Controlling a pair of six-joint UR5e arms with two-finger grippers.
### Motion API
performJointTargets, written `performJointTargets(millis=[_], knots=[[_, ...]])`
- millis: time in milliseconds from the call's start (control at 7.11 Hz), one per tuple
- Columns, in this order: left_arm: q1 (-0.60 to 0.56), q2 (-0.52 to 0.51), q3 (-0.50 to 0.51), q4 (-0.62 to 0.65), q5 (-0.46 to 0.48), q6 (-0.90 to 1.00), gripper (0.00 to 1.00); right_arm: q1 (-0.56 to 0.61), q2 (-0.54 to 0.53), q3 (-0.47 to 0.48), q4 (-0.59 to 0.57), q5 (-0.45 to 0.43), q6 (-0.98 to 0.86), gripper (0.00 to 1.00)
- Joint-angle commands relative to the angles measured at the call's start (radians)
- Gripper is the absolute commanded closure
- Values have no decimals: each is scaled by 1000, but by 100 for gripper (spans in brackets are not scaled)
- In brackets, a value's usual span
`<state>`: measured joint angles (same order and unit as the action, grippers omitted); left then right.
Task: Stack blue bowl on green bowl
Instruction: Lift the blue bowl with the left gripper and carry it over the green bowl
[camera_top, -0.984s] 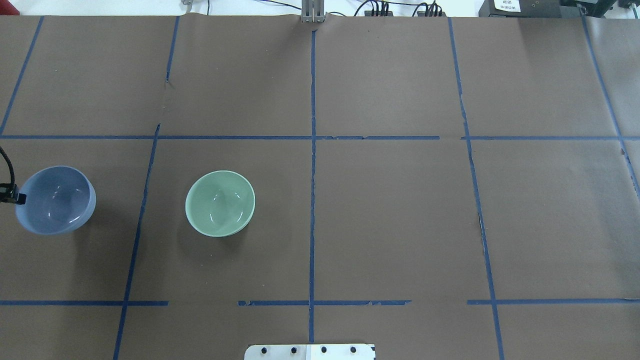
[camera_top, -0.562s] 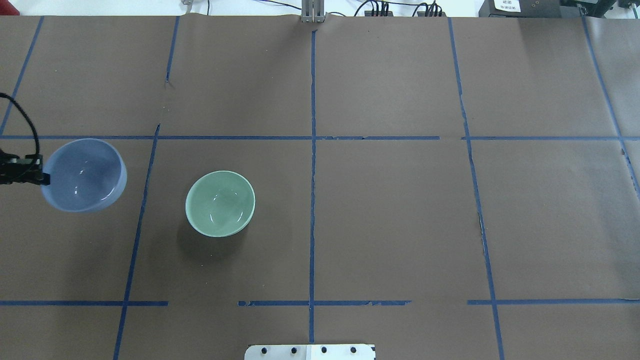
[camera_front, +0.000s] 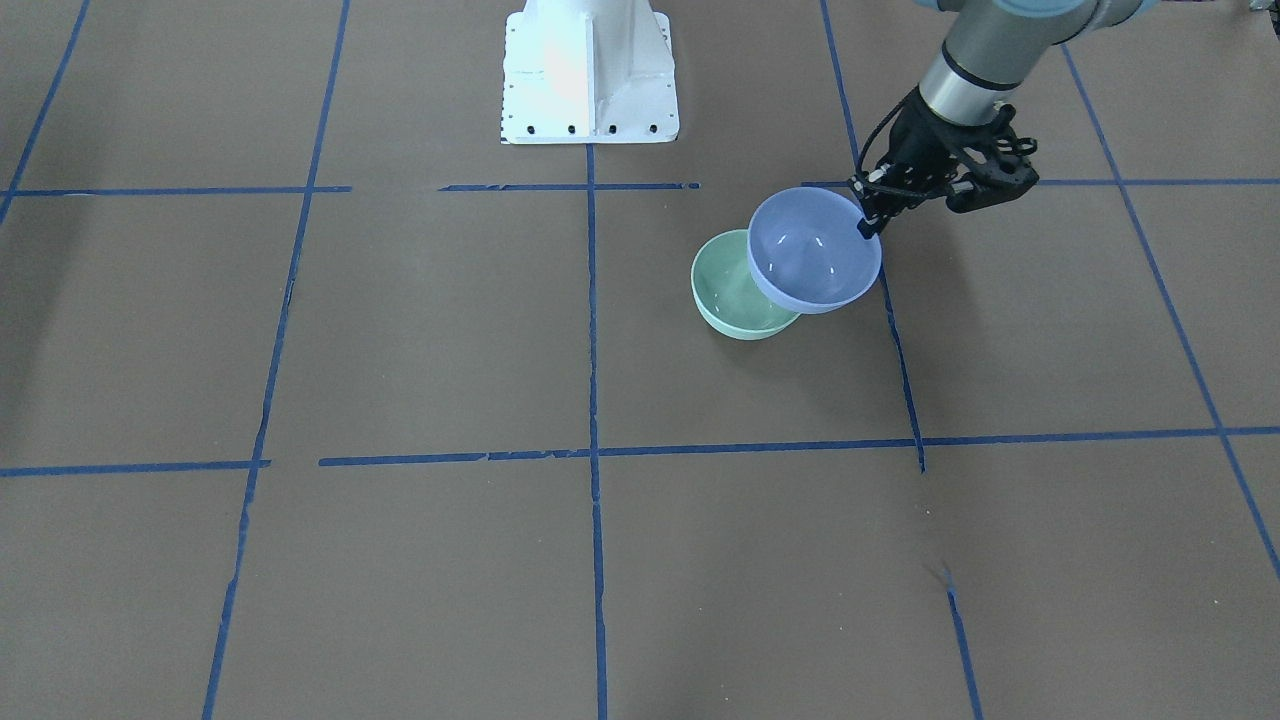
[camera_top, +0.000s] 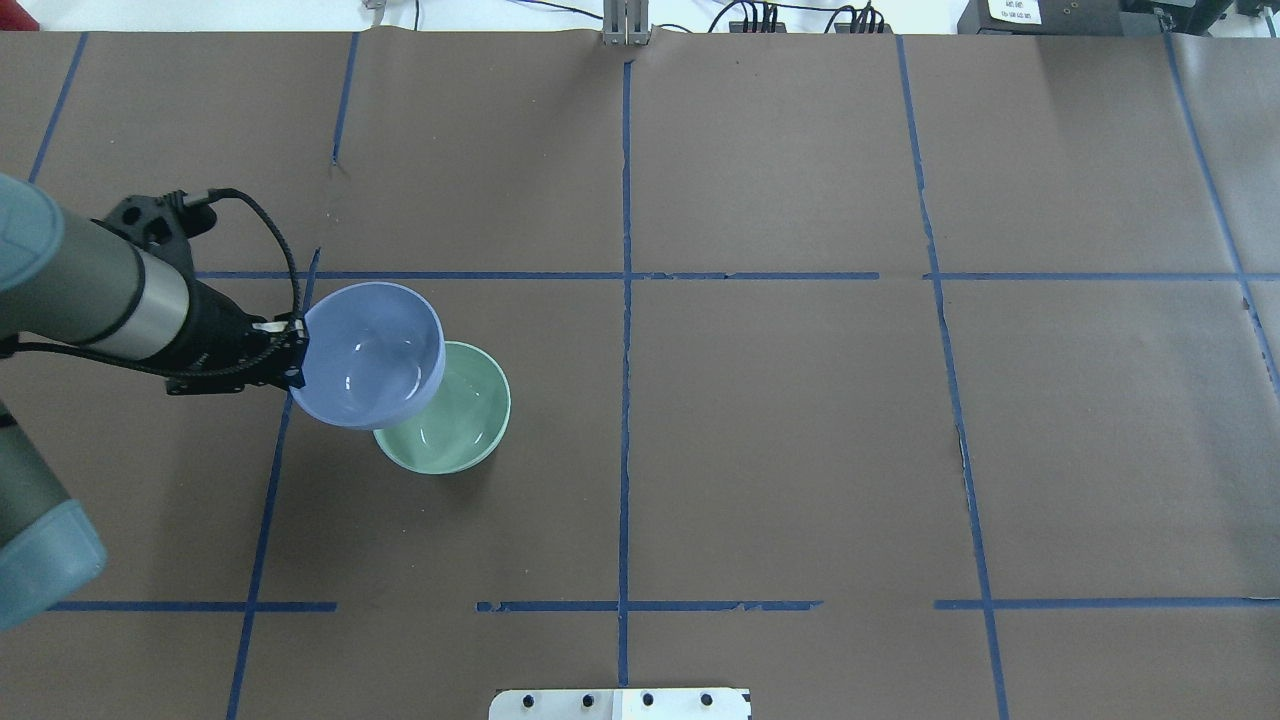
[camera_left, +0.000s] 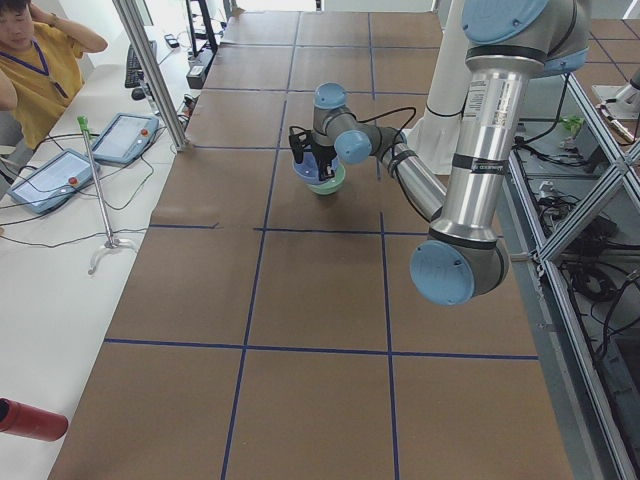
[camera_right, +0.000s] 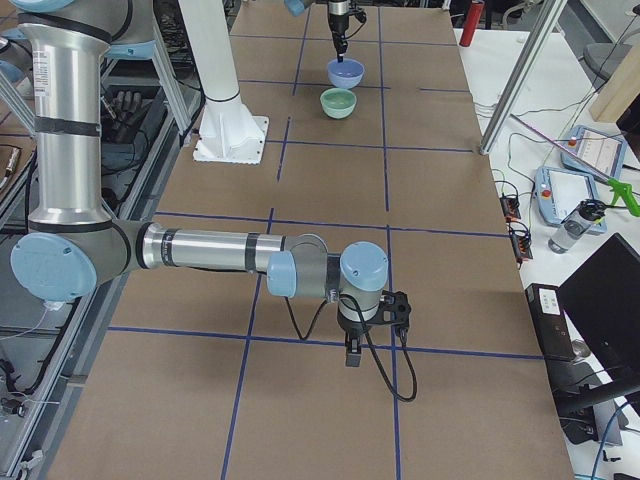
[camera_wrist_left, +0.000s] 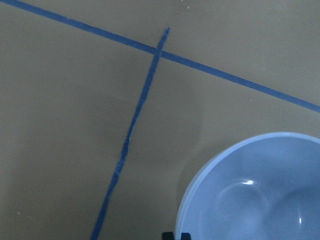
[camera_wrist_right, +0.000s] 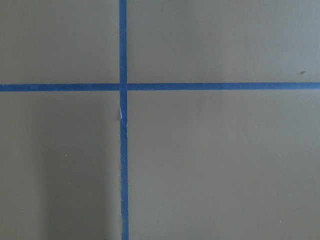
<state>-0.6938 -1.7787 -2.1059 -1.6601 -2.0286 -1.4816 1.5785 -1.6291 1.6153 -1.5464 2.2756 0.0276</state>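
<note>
The blue bowl (camera_top: 370, 355) hangs upright in the air, held by its rim in my left gripper (camera_top: 296, 350), which is shut on it. It also shows in the front view (camera_front: 812, 250) and the left wrist view (camera_wrist_left: 255, 190). The green bowl (camera_top: 462, 425) stands on the brown table just below it and to its right. The blue bowl overlaps the green bowl's left part (camera_front: 728, 292) without being centred over it. My right gripper (camera_right: 352, 352) shows only in the exterior right view, high over bare table far from the bowls. It is wide open.
Blue tape lines (camera_top: 625, 300) divide the brown table into squares. The robot's white base plate (camera_front: 590, 70) stands at the table's near edge. A person (camera_left: 30, 70) and tablets (camera_left: 125, 135) are beside the table's far side.
My left gripper has carried the blue bowl up and to the right, from the table's left edge to partly over the green bowl. The green bowl has not moved.
</note>
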Motion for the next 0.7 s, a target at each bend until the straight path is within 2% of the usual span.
performJointTargets(millis=[0,562], knots=[[80,-68,67,2,57,-95,100,0,0,0,0,1,0,0],[96,-70,132,-24,59,-100,100,0,0,0,0,-1,0,0]])
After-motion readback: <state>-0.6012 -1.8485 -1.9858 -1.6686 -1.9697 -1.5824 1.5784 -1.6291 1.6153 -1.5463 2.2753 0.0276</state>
